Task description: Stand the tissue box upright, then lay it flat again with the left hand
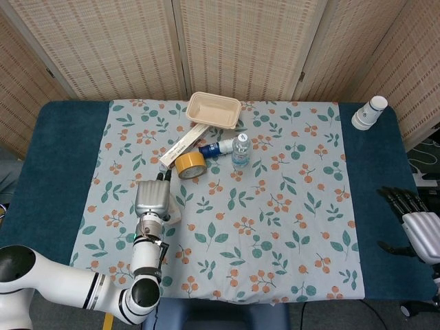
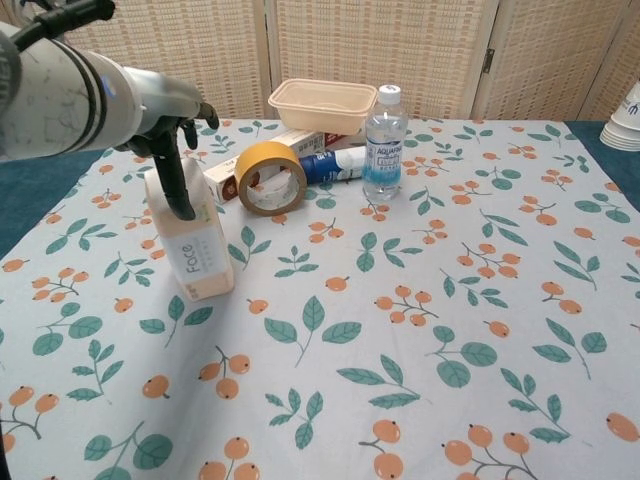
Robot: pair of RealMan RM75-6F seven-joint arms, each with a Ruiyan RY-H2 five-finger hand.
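We see a table covered with a floral cloth. On its left side the tissue box stands upright on one end, its "Face" label reading down the front. Our left hand reaches over the top of the box, and a dark finger lies against its front face; we cannot tell whether the hand truly grips it. In the head view the left hand covers most of the box from above.

Just behind the box, a roll of yellow tape stands on edge, near a water bottle, a long flat carton and a beige food container.

Our right hand hovers above the table's right edge with fingers spread apart, holding nothing. A stack of paper cups sits on the far right corner.
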